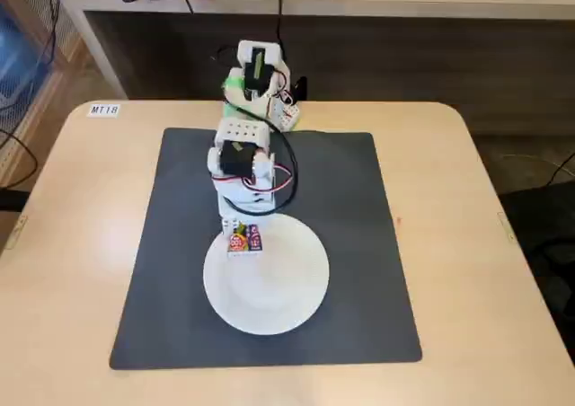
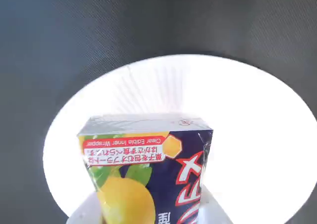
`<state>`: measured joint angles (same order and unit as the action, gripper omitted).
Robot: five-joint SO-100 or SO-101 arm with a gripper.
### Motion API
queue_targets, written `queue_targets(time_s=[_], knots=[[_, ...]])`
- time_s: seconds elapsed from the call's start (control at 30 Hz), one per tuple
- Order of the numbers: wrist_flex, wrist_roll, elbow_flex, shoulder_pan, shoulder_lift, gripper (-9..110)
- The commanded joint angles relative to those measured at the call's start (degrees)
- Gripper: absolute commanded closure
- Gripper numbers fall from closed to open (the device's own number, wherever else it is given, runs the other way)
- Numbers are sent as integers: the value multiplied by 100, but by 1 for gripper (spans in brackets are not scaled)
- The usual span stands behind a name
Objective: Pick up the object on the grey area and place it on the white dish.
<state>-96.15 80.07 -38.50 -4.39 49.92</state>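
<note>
The object is a small yellow, red and purple packet, and my gripper is shut on it over the far left rim of the white dish. In the wrist view the object fills the lower middle, with white finger parts showing at either side of it. Behind it lies the white dish. The fixed view does not show whether the packet touches the plate. The grey area lies under the plate and also appears in the wrist view as the dark grey area.
The arm's base stands at the mat's far edge, with red and black wires along it. The beige tabletop surrounds the mat. A label sits at the far left corner. A desk with cables stands behind.
</note>
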Motion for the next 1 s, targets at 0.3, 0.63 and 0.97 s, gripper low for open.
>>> queue_targets(time_s=[0.3,0.63,0.97], knots=[[-70,255,1389,325,-853,95],[-70,193,1661,448,-870,69],[-105,-123,1626,439,-246,100]])
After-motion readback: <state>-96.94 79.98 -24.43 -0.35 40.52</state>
